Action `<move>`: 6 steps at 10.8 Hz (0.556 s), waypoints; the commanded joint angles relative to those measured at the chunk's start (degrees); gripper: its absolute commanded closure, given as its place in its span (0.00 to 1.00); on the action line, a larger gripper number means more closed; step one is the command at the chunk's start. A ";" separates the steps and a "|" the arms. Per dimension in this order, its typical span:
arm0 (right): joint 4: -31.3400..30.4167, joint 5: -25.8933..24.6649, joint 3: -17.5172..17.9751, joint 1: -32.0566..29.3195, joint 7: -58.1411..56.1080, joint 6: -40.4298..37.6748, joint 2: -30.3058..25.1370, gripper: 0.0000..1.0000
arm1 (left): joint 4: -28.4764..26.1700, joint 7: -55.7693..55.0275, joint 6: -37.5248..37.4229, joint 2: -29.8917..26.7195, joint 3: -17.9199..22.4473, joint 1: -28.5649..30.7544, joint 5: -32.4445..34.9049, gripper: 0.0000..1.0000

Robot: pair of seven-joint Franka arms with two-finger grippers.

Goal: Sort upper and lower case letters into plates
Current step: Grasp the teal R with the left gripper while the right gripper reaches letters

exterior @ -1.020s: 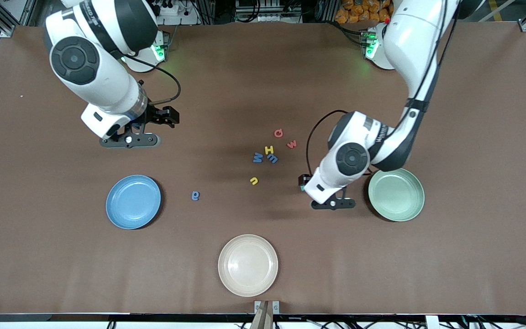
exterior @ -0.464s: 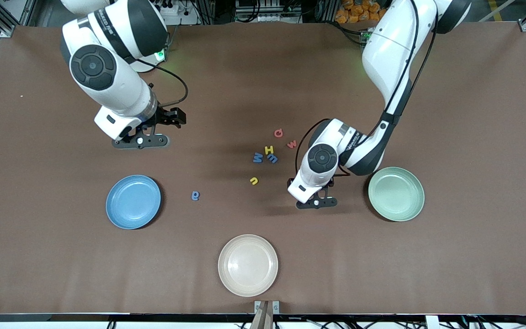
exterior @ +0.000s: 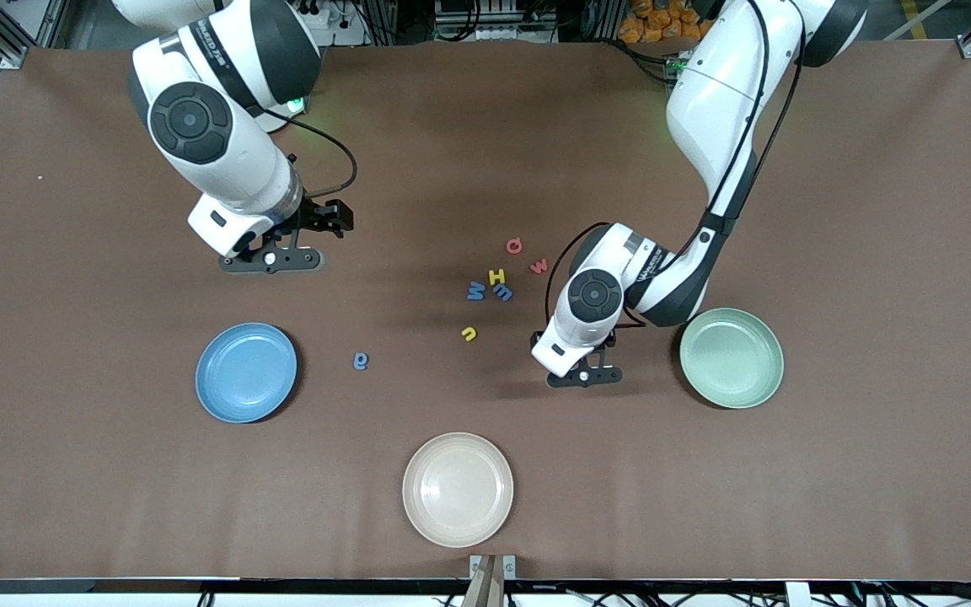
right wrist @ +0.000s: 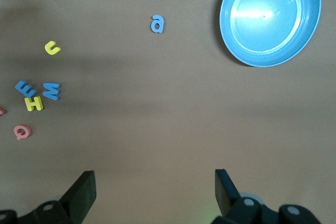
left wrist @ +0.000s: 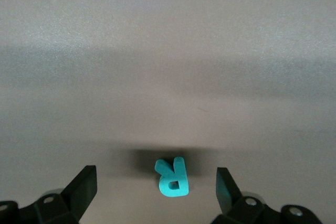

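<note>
Brown table [exterior: 873,253], bearing three plates and loose foam letters. Blue plate [exterior: 246,372] toward the right arm's end; green plate [exterior: 732,357] toward the left arm's end; beige plate [exterior: 458,489] between them and nearest the front camera, not one of the sorting pair. All three plates hold nothing. Letter cluster mid-table: red Q [exterior: 514,245], with red w [exterior: 539,265] at its 4 o'clock; yellow H [exterior: 497,276] touching blue m [exterior: 503,292] at its 6 o'clock; blue W [exterior: 475,291] just beside them at 9 o'clock of the m. Yellow u [exterior: 469,334] lies apart, nearer the front camera; blue a [exterior: 360,361] lies farther out at the u's 8 o'clock, between the cluster and the blue plate. Teal R [left wrist: 172,176] shows in the left wrist view only, flat on the table between the spread fingers [left wrist: 79,190] of the left end effector [left wrist: 155,190], untouched; in the front view the arm's wrist covers it. That end effector sits low, at 9 o'clock of the green plate, the arm's elbow overhanging the plate's rim. Right end effector [right wrist: 152,192], fingers apart and holding nothing, hangs over bare table at 12 o'clock of the blue plate, well apart from every letter.
</note>
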 commanded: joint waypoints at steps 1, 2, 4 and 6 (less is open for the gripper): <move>-1.27 0.64 -0.45 0.67 1.19 0.83 -1.03 0.00 | 0.47 -1.70 0.52 0.65 0.41 -0.51 1.67 0.00; -1.27 0.64 -0.45 0.67 1.19 0.74 -1.02 0.00 | 0.47 -2.04 1.21 0.91 0.41 -0.68 1.58 0.00; -1.27 0.64 -0.45 0.67 1.19 0.57 -1.03 0.00 | 0.47 -5.63 2.62 1.96 0.41 -1.12 1.67 0.00; -1.36 0.64 -0.45 0.67 1.19 0.48 -1.02 0.00 | 0.21 -8.10 3.42 2.49 0.41 -1.48 1.67 0.00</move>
